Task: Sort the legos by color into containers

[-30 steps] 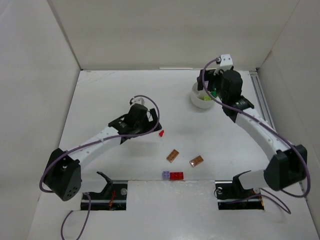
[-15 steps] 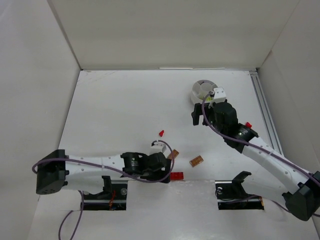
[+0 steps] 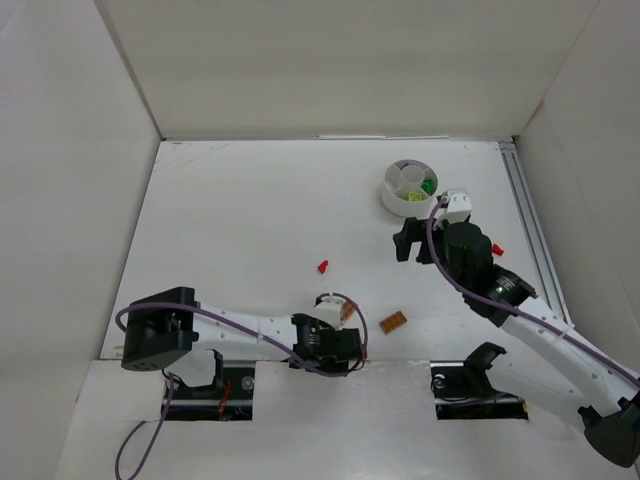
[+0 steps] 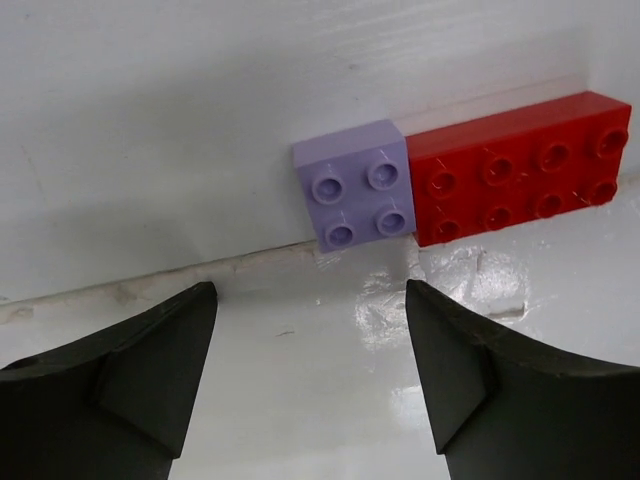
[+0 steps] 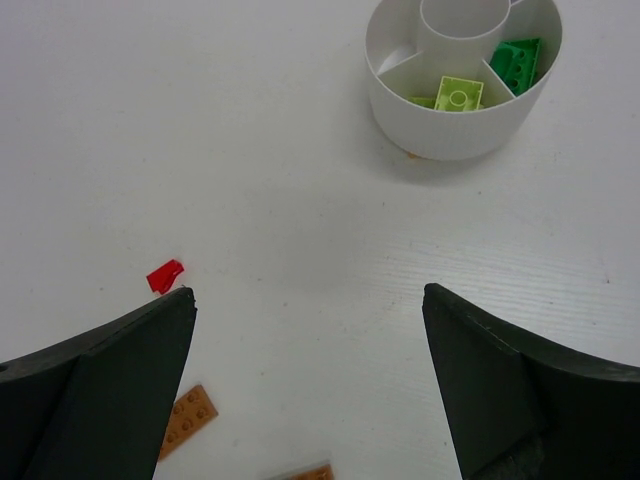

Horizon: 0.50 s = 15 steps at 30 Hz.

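Lilac brick point(image 4: 355, 185) touching red brick point(image 4: 520, 165), white dish point(image 5: 450, 125)

Glossy, smooth plastic is seen in the lilac brick point(image 4: 355, 185) and red brick point(image 4: 515, 165); the white table point(image 4: 150, 100) is finished matt, faintly grained.

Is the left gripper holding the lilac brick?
No, the lilac brick lies against the red brick, ahead of the left gripper, whose jaws stand open.

No text, label, brand, number or sign is legible to you in any view. In the left wrist view, the stud tops of the lilac brick point(image 4: 355, 185) at 12 o'clock and the red brick point(image 4: 520, 165) at 2 o'clock show you nothing readable.
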### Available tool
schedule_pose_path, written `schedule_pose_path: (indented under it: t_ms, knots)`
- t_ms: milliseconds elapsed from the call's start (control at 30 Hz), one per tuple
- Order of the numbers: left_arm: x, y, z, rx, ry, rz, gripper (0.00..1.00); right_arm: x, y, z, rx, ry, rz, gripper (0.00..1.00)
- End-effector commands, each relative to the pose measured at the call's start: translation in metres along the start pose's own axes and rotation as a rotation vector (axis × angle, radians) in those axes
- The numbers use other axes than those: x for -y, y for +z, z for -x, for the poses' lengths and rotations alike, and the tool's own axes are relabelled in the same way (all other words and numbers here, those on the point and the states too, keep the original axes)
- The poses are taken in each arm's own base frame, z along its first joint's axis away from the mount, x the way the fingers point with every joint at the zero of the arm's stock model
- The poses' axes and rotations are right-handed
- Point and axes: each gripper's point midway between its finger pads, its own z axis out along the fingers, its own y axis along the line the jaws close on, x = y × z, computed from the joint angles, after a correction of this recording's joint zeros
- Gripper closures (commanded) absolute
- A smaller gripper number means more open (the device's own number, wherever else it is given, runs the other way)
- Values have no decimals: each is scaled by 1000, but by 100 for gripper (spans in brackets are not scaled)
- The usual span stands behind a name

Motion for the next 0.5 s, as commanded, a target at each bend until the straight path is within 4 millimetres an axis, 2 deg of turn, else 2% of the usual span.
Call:
schedule_pose_path:
  t_ms: [0,100,200,267,333,367,467]
  knots:
    - [-26,9,11,87,-47,129,28,0,-2,-1,7,15,-3,0]
    - [-32,12,25,113,-76,151,29,-2,0,-4,-5,11,3,0]
    - [-28,12,36,142,-59,136,29,-3,5,-7,-23,4,-3,0]
    - [-23,13,42,164,-35,129,29,-6,7,-4,-21,7,7,0]
    - [-7,13,49,181,-16,82,29,-7,10,-5,-22,6,7,0]
    - [-8,16,48,178,25,89,28,-10,13,-7,-30,4,14,0]
    - [6,14,54,189,77,36,28,-13,17,-1,-25,6,15,0]
